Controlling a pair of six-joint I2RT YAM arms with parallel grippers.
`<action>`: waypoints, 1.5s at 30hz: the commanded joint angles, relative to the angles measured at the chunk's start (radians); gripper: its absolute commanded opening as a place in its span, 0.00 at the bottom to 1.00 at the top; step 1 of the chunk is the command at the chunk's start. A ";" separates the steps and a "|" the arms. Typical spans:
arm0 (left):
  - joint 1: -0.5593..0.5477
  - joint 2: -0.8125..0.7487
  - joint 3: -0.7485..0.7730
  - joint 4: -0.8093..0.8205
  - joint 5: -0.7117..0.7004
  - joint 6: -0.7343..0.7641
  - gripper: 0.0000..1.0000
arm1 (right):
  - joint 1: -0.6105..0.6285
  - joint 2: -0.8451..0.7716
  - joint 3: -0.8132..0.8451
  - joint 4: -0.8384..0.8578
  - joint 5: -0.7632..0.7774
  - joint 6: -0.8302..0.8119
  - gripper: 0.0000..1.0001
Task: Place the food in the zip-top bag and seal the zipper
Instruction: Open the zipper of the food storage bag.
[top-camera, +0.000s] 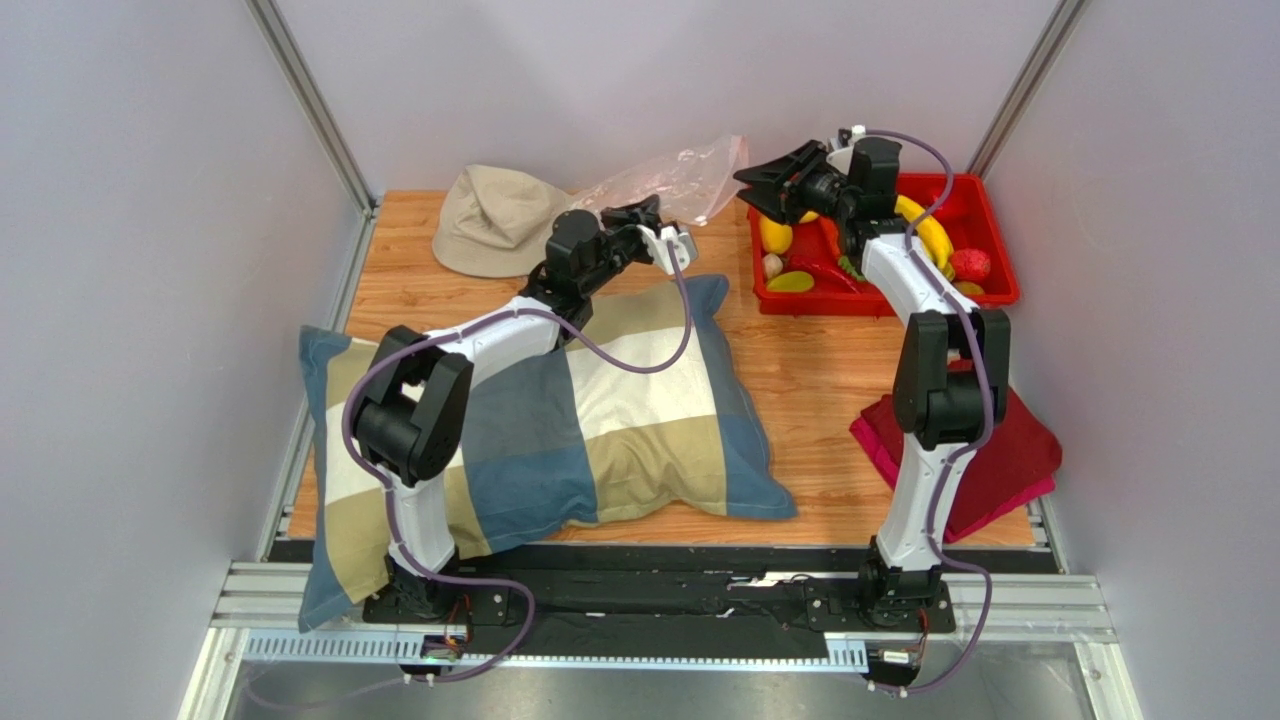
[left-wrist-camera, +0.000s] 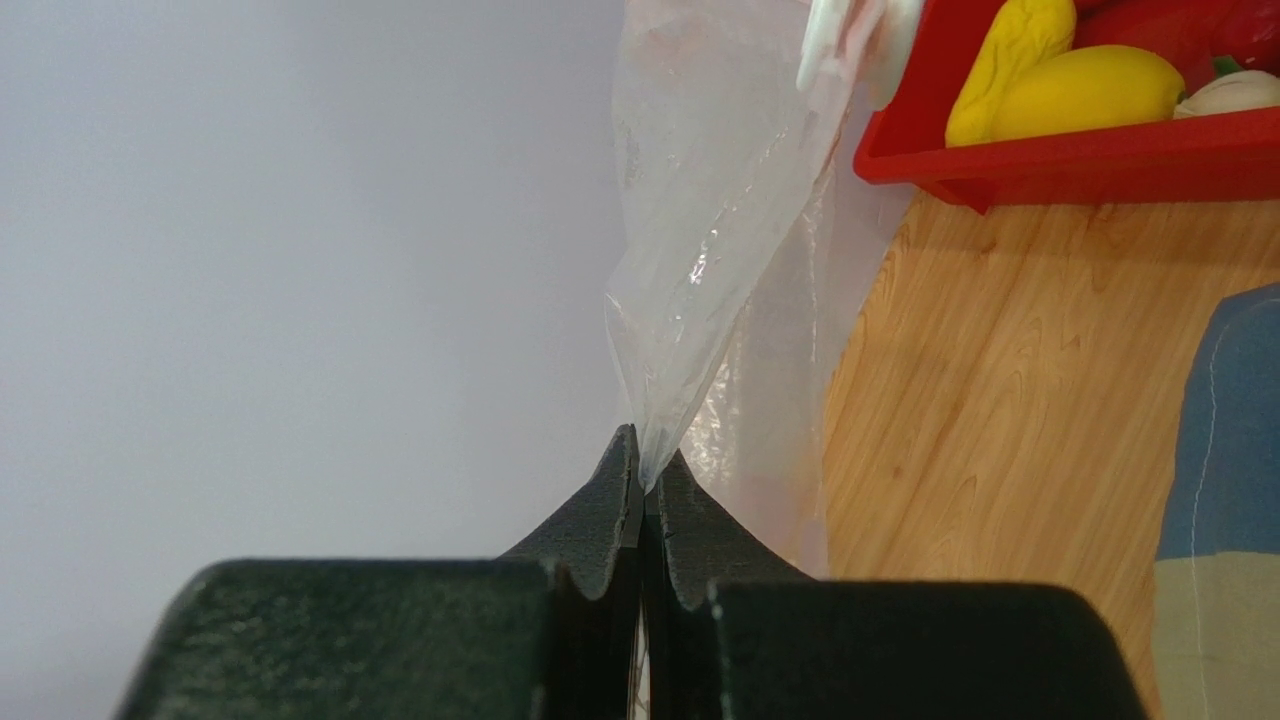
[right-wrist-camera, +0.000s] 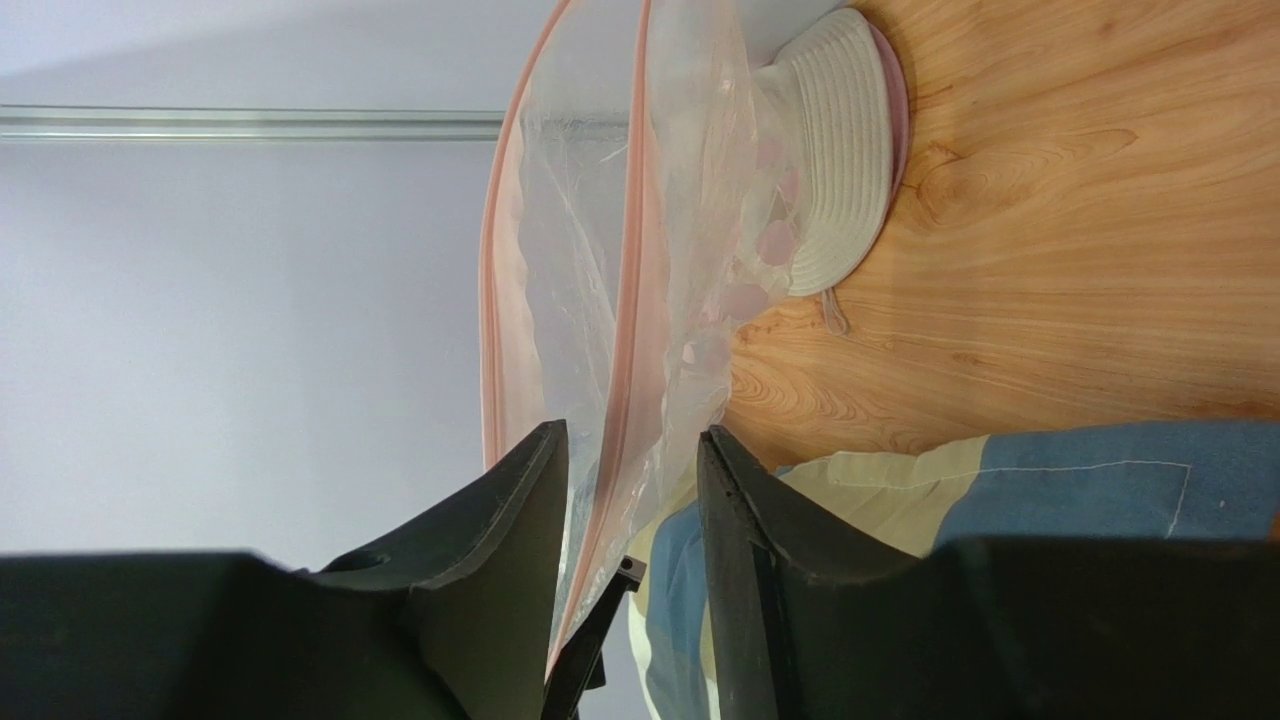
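Observation:
The clear zip-top bag hangs lifted at the back of the table. My left gripper is shut on a corner of it; in the left wrist view the jaws pinch the crinkly plastic. My right gripper is open at the bag's right end. In the right wrist view the pink zipper strip runs between the spread fingers. The food lies in the red tray: a lemon, bananas, a red pepper, an apple.
A beige bucket hat lies at the back left, just beside the bag. A big checked pillow covers the front left under the left arm. A folded red cloth lies at the front right. Grey walls close in on three sides.

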 joint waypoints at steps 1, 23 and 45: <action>-0.003 0.009 -0.021 0.086 0.048 0.070 0.00 | 0.008 0.019 0.048 -0.054 -0.012 -0.071 0.40; 0.091 -0.003 0.638 -1.124 0.143 -0.875 0.80 | 0.083 0.076 0.279 -0.363 0.051 -0.579 0.00; 0.038 0.181 0.890 -1.176 0.007 -1.121 0.68 | 0.180 -0.002 0.231 -0.211 0.091 -0.665 0.00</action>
